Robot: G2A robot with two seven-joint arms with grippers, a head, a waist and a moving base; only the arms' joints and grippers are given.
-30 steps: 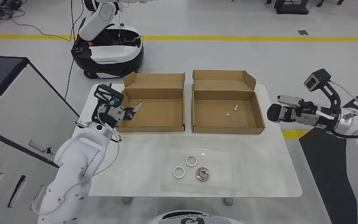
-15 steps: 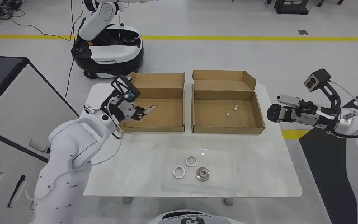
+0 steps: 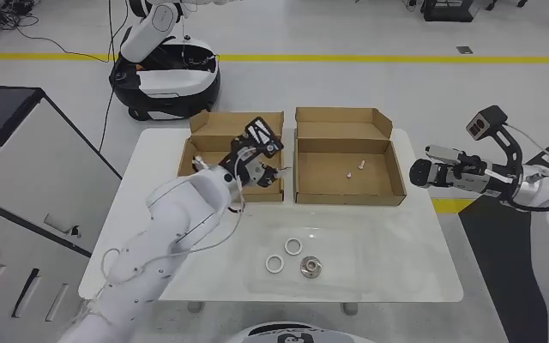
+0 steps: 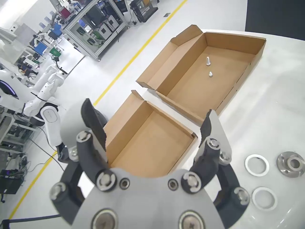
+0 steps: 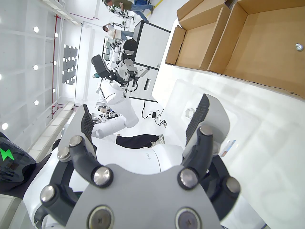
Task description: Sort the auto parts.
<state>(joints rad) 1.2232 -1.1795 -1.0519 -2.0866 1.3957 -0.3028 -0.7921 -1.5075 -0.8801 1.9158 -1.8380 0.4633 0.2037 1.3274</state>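
Observation:
Two white rings (image 3: 292, 246) (image 3: 274, 263) and a metal flange (image 3: 310, 267) lie on the table near its front edge. My left gripper (image 3: 271, 176) hangs open and empty over the front right corner of the left cardboard box (image 3: 214, 171). In the left wrist view the left gripper (image 4: 150, 122) has that box (image 4: 147, 144) below it, with the rings (image 4: 256, 165) (image 4: 264, 197) and flange (image 4: 290, 164) off to one side. Two small bolts (image 3: 362, 162) (image 3: 349, 175) lie in the right box (image 3: 334, 176). My right gripper (image 5: 145, 117) is open and empty, beyond the table's right edge (image 3: 414, 172).
The two open boxes stand side by side at the back of the white table (image 3: 386, 249). Another robot (image 3: 167, 81) is parked behind the table. A light grey cabinet (image 3: 34, 163) stands to the table's left.
My left arm has swung from the table's left edge rightward across the left box, and its gripper now hangs near the box's front right corner. The right arm has not moved.

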